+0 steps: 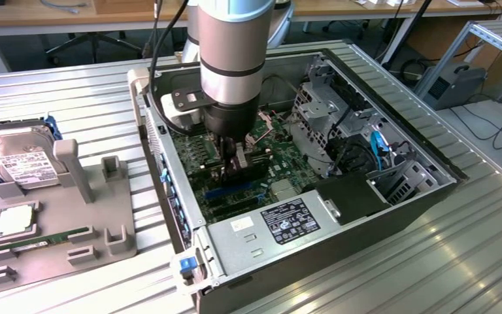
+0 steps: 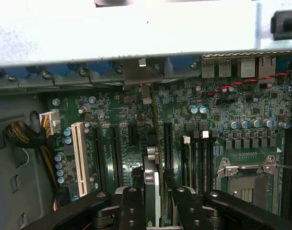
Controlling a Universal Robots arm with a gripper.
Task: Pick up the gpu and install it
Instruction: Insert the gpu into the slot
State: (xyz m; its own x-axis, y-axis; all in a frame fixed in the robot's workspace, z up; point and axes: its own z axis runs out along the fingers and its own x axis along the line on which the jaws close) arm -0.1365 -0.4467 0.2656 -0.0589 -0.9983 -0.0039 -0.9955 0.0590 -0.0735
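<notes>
Reaching down into the open computer case (image 1: 391, 196), the arm has its pincer (image 2: 153, 194) low over the green motherboard (image 2: 131, 124), its two black fingers (image 2: 131, 206) partly closed on the gpu (image 2: 152, 184), which shows edge-on between them as a thin pale-and-dark card. Held upright on its edge like this, the card appears lined up lengthwise with the long dark expansion slots (image 2: 167, 143) beside the white slot (image 2: 80, 155), and its far end points toward the bracket opening in the case's rear wall; whether its edge already touches a slot I cannot tell. In the exterior view the card sits among the slots just below the wrist (image 1: 231, 176). On the table, toward the exterior view's left, a grey holder (image 1: 102, 222) keeps a hard drive (image 1: 20, 157) and a green memory stick (image 1: 37, 241) propped and reachable. Labels on the drive and on the power supply (image 1: 290, 222) are too small to read.
</notes>
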